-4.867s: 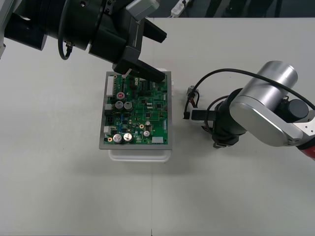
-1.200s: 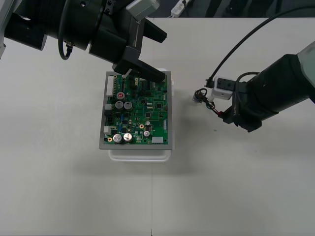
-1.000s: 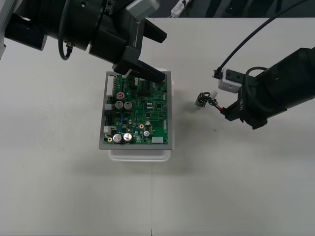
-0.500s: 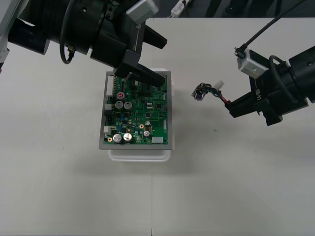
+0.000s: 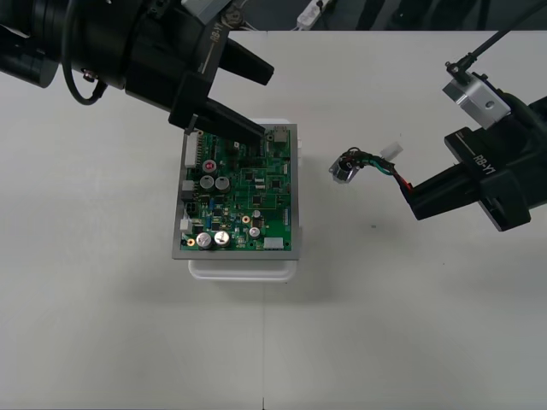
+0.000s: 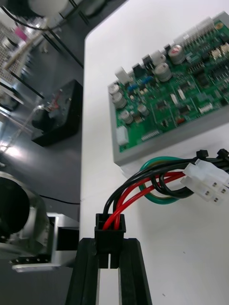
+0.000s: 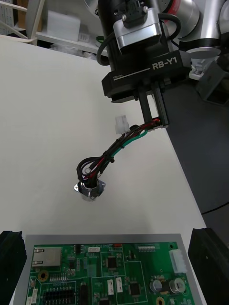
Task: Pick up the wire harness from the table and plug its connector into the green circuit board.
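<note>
Transport step in hand: right gripper (image 5: 414, 193) is clamping its 2 fingers (image 6: 131, 274) on the harness (image 5: 369, 161) plug (image 6: 109, 229), holding it beside the board (image 5: 244, 201), with the socket (image 5: 344, 169) hanging low over the counter (image 5: 385, 325). Left gripper (image 5: 267, 104) is hovering at the board's far edge, fingers (image 7: 12, 252) apart (probably just waiting). Next move is calling for lining the plug up with a board connector.

Table (image 5: 128, 342): plain and light; its far edge met a strip of dark floor
White base (image 5: 244, 270): lay flat on it, left of centre
Green circuit board (image 5: 244, 201): sat on the base, off the table surface
Wire harness (image 5: 345, 168): its socket end hung right of the board, apart; contact with the table could not be told
</note>
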